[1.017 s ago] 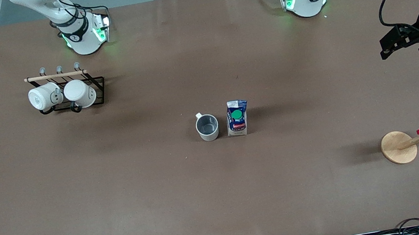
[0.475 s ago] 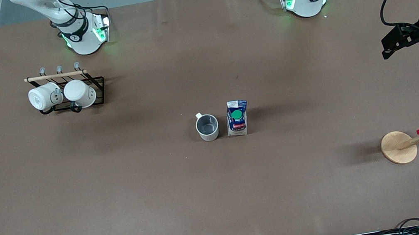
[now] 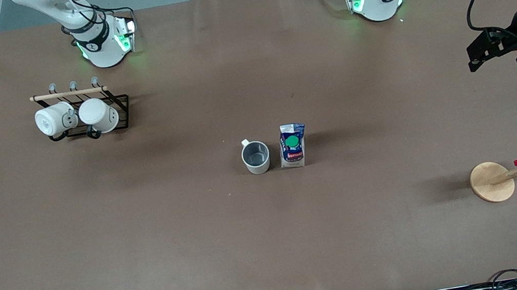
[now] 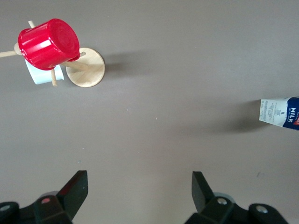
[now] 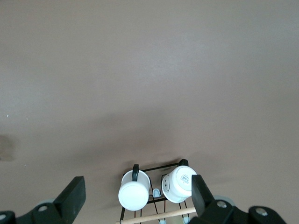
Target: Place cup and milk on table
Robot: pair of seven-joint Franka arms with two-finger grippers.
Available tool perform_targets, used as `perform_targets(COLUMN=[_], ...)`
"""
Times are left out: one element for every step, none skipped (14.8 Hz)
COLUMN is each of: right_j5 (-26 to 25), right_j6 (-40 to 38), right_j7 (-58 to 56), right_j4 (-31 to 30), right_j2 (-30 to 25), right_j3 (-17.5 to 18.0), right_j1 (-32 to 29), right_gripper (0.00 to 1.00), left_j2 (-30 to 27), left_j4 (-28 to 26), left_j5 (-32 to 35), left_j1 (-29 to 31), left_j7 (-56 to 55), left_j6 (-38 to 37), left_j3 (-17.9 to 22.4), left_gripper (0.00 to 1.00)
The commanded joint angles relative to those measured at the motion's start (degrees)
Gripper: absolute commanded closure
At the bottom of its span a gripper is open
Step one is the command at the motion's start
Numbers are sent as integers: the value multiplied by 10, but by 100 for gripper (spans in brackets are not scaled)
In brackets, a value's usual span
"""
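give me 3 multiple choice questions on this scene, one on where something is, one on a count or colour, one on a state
1. Where does the milk stand?
A. beside the cup, toward the left arm's end of the table
B. on the black rack
C. inside the cup

2. How many white mugs hang on the rack?
A. one
B. two
C. four

3. What state is the left gripper in?
A. shut on the milk
C. shut on the red cup
B. open, holding nothing

Answers:
1. A: the front view shows the carton upright next to the cup, apart from it, mid-table.
2. B: two mugs show on the rack in the front and right wrist views.
3. B: the left wrist view shows its fingers spread over bare table; the right gripper is open too.
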Motion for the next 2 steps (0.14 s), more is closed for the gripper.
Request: perform_targets(right_j5=[11,11], right_j6=[2,2], right_j7=[1,1], right_j4=[-7,-7], right_j2=[-5,-5], right_j3=[7,7], right_j1=[-11,-11], right_gripper=[0,0], left_j2=[-13,-14], left_j4=[-9,-13], left_j5=[11,11], left_j1=[-13,-14], left_j7=[-5,-5], left_j6=[-6,-5], left_j3=[13,13], left_gripper=[2,2])
